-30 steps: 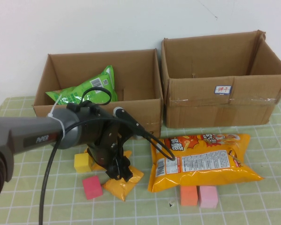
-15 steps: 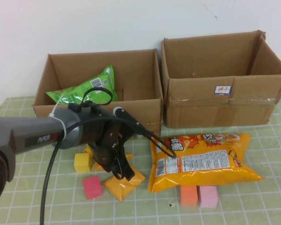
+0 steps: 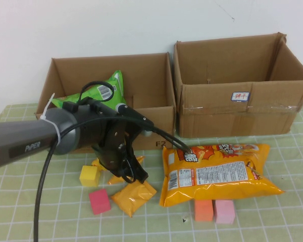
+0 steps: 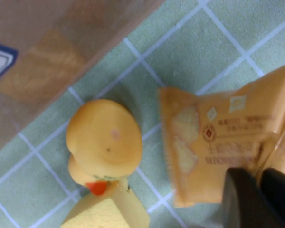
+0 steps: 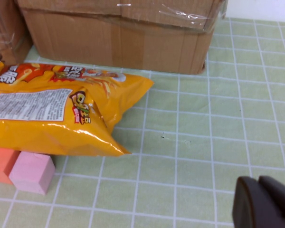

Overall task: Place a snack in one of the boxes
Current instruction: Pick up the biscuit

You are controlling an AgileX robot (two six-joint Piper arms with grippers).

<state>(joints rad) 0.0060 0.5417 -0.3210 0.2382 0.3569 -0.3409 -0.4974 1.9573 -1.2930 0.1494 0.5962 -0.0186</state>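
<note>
From the high view, your left gripper (image 3: 134,176) pinches the small orange snack packet (image 3: 133,196) lying before the left box (image 3: 156,108). Your left wrist view shows its fingers (image 4: 244,199) closed on the packet's edge. Your right wrist view shows the right gripper (image 5: 264,203) closed, empty, over the table.

Note: boxes (image 3: 227,88) matt brown corrugated cardboard, clear glossy tape | large snack bag (image 3: 219,171) shiny crinkled yellow film | small orange packet (image 4: 228,147) smooth plastic wrap | worktop (image 5: 204,142) matt green checked cloth | blocks (image 3: 215,210) matt foam
</note>
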